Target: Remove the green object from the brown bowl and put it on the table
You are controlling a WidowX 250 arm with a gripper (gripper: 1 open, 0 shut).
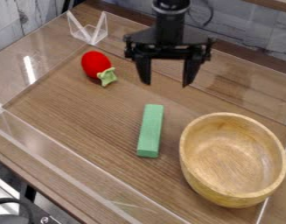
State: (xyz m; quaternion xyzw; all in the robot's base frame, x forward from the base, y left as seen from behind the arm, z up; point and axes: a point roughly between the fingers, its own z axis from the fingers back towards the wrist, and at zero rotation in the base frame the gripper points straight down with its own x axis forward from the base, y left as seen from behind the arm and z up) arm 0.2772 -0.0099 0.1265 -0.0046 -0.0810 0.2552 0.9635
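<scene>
The green object, a flat light-green block, lies on the table just left of the brown bowl, apart from its rim. The bowl holds nothing that I can see. My gripper hangs above and behind the block, pointing down. Its two black fingers are spread wide with nothing between them.
A red strawberry toy with a green leafy top lies left of the gripper. A clear folded plastic piece stands at the back left. Clear plastic walls line the table's edges.
</scene>
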